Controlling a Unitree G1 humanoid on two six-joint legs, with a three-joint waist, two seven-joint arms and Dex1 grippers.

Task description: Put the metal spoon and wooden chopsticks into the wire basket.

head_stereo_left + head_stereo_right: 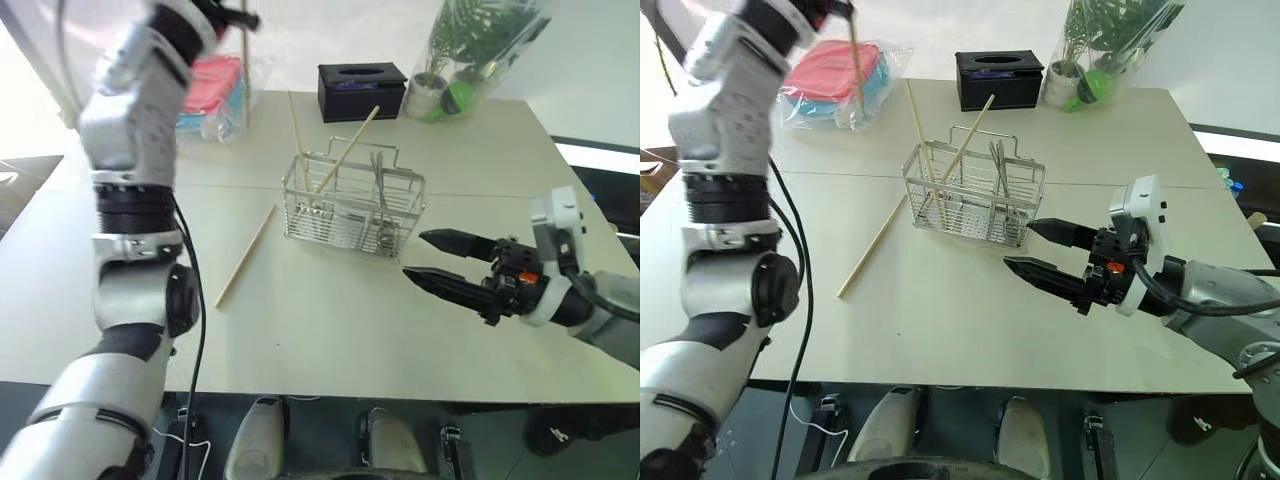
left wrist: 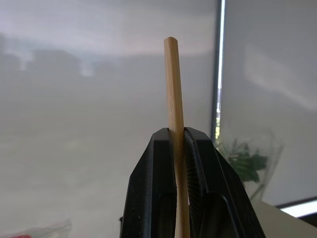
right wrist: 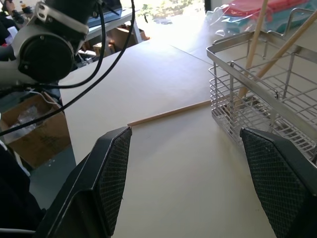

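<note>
The left gripper point(image 2: 179, 148) pinches 1 chopstick point(image 2: 174, 99), raised at 11 o'clock. The right gripper point(image 1: 1038, 250) hovers spread wide and empty, at 4 o'clock of the wire basket point(image 1: 975, 195). The basket holds 2 chopsticks point(image 1: 962, 150) and the metal spoon point(image 1: 1000, 170); another chopstick point(image 1: 872, 245) lies at its 8 o'clock.

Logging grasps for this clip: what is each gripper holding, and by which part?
The left gripper pinches one wooden chopstick partway along its shaft, an end sticking out past the fingertips. The right gripper is open, empty.
</note>
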